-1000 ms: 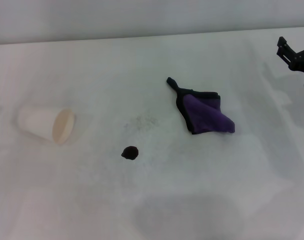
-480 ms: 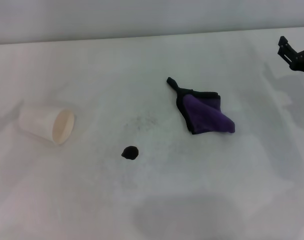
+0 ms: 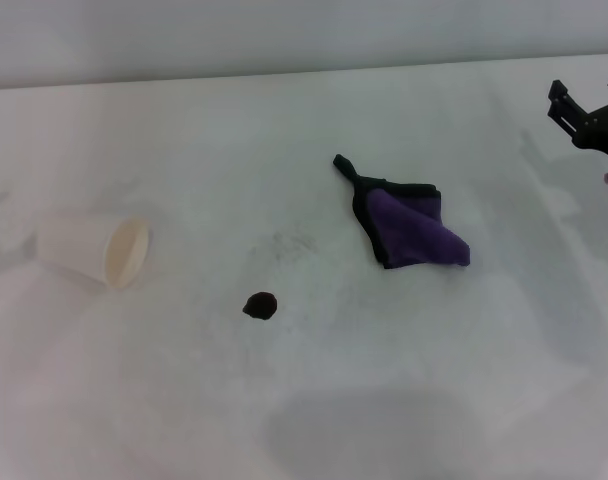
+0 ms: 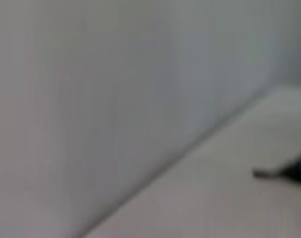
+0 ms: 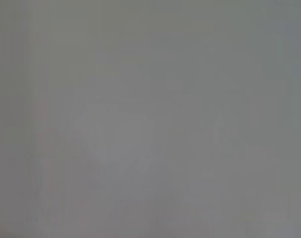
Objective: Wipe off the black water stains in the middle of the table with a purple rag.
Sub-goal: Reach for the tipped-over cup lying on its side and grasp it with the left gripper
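Observation:
A purple rag with a dark edge lies crumpled on the white table, right of the middle. The black water stain is a small round blot left of the rag and nearer the front. My right gripper hovers open and empty at the far right edge, well to the right of the rag and farther back. My left gripper is out of view. The left wrist view shows only a wall, the tabletop and a blurred dark shape at the picture's edge. The right wrist view shows only plain grey.
A white paper cup lies on its side at the left, mouth towards the stain. A faint grey speckled smudge marks the table between the stain and the rag.
My right gripper has shifted slightly to the left. The rag, the stain and the cup have not moved.

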Robot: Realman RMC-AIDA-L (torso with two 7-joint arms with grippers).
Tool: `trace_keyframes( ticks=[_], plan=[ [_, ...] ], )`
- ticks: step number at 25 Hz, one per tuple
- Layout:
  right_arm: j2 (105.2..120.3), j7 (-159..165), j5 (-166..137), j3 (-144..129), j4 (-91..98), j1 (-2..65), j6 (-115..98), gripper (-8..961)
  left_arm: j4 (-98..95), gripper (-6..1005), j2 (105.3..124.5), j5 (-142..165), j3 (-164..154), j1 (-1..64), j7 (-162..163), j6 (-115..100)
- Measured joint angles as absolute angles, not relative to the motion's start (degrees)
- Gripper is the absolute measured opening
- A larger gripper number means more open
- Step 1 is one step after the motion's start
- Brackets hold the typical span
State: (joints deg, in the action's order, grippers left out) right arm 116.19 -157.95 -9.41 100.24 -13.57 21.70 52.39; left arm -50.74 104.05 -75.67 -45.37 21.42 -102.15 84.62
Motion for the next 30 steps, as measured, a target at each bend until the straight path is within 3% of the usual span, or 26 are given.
trace_keyframes(
  ticks=[6, 17, 25, 30],
  plan=[
    [116.19, -157.94, -9.37, 99.47, -13.36, 21.45, 52.39, 843, -57.63, 862, 105.28, -63.81, -45.51, 24.17, -103.13, 86.50],
    [116.19, -155.67, -9.09, 98.79, -13.21, 20.46, 52.38, 843, -68.07, 861, 110.29, -43.72, -54.53, 29.90, -102.57, 87.19],
    [116.20, -154.95, -9.05, 98.94, -13.18, 20.25, 52.38, 842, -70.62, 861, 117.75, -24.60, -60.78, 33.70, -101.05, 82.92],
    [116.19, -154.54, -8.94, 99.33, -13.18, 20.06, 52.27, 842, -71.96, 860, 118.64, -23.49, -64.77, 33.02, -101.58, 79.24]
  ],
)
